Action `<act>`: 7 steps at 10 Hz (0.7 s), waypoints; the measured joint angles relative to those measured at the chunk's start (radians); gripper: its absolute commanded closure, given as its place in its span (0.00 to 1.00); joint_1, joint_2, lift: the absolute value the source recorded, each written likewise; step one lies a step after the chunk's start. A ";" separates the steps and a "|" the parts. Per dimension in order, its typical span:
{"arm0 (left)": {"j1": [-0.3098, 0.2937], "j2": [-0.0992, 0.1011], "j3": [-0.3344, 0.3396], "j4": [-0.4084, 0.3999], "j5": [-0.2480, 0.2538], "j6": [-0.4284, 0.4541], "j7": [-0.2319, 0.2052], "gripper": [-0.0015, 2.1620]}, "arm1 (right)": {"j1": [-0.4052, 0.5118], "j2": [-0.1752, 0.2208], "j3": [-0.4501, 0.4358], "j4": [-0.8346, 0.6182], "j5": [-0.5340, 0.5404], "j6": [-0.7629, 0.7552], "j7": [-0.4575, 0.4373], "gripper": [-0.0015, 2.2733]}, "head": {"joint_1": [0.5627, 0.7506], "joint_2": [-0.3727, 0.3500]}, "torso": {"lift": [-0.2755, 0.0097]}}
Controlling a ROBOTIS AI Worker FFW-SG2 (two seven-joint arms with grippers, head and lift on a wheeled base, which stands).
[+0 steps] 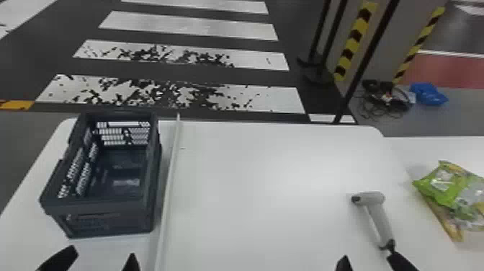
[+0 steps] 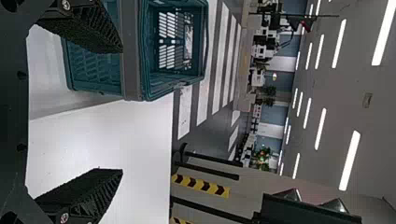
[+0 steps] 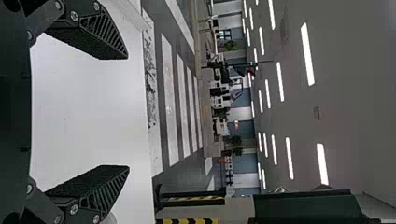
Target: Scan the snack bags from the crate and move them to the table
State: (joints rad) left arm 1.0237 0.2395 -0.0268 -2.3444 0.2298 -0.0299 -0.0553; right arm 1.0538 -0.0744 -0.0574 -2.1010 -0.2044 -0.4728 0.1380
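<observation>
The left gripper (image 1: 102,256) and right gripper (image 1: 368,257) both have jaws spread wide. One crate (image 1: 108,216) stands along the counter's (image 1: 270,162) left edge; one scanner (image 1: 380,220) lies toward its right. Overlapping snack bags (image 1: 444,185), count unclear, lie beyond the scanner.

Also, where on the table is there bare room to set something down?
Widest bare patch: the table between the white rail and the scanner. Crowded: off to the right, with snack bags and the right pincer near the scanner; and left, mostly taken by the crate.
</observation>
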 measured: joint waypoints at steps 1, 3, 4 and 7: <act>0.003 -0.003 0.001 0.001 0.000 -0.008 0.003 0.04 | 0.010 -0.002 -0.002 0.000 0.000 -0.022 -0.001 0.07 | 0.70 0.34 | 0.63; 0.002 -0.005 0.003 0.001 0.000 -0.012 0.002 0.04 | 0.011 -0.005 -0.010 0.010 0.000 -0.039 -0.006 0.07 | 0.70 0.33 | 0.63; 0.000 -0.006 0.002 0.001 0.000 -0.009 0.002 0.04 | 0.007 -0.009 -0.010 0.013 0.000 -0.039 -0.011 0.07 | 0.70 0.32 | 0.63; -0.010 -0.006 0.002 0.008 0.000 -0.001 0.002 0.04 | -0.003 -0.020 -0.013 0.016 0.001 -0.030 -0.014 0.07 | 0.70 0.32 | 0.63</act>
State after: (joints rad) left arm 1.0135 0.2331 -0.0246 -2.3363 0.2301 -0.0311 -0.0537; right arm 1.0512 -0.0945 -0.0700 -2.0846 -0.2030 -0.5029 0.1241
